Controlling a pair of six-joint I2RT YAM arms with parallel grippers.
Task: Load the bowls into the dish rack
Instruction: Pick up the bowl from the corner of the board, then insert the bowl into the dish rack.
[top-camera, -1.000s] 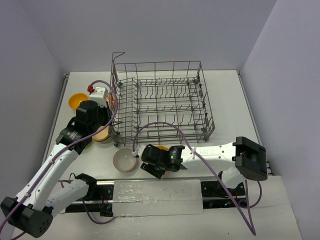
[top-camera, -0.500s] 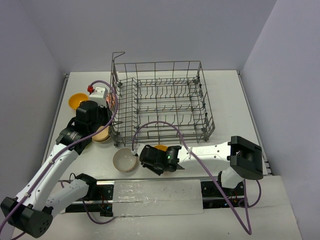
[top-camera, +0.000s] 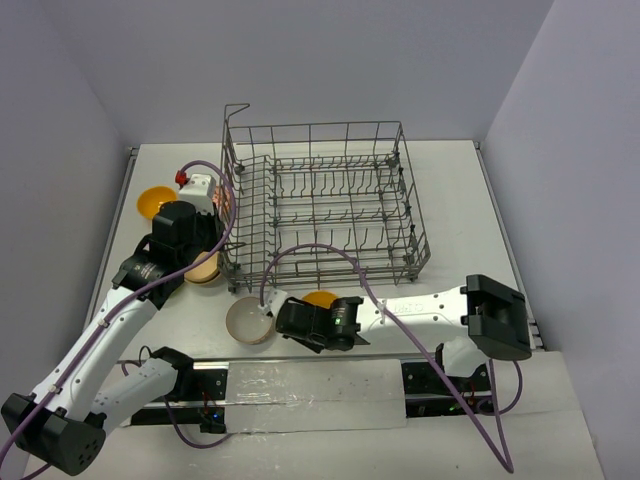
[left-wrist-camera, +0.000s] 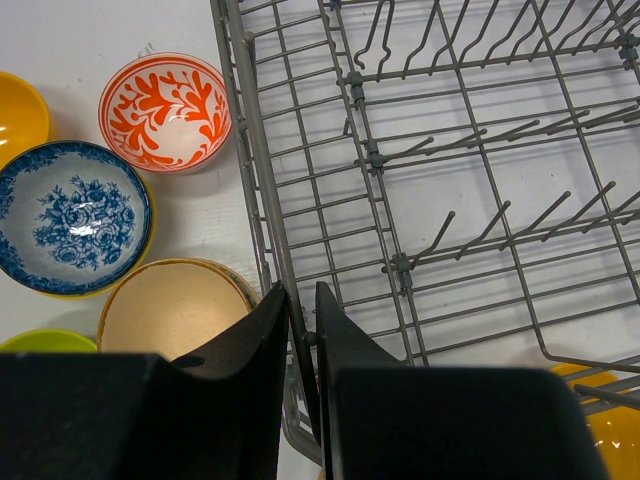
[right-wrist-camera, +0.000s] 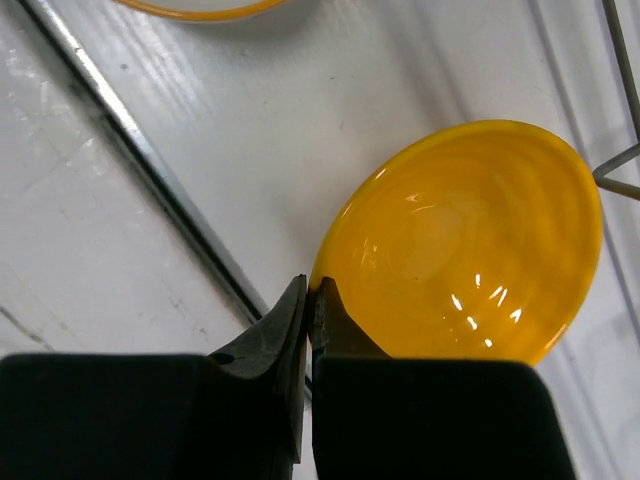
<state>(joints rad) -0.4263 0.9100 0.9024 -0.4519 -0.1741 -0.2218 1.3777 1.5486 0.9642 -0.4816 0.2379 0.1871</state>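
Right gripper (right-wrist-camera: 308, 300) pinches the rim of the glossy orange-yellow round bowl (right-wrist-camera: 470, 240), which sits on the table (right-wrist-camera: 330, 90) beside the grey wire dish rack (left-wrist-camera: 372, 152). Left gripper (left-wrist-camera: 303, 330) clamps a rack wire, likely steadying it.

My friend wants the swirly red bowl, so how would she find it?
Find the big grey wire dish rack. Look just outside its left wall, on the white table. The red-and-white patterned bowl sits beside the blue floral bowl, and only it has orange-red leafy swirls on white.
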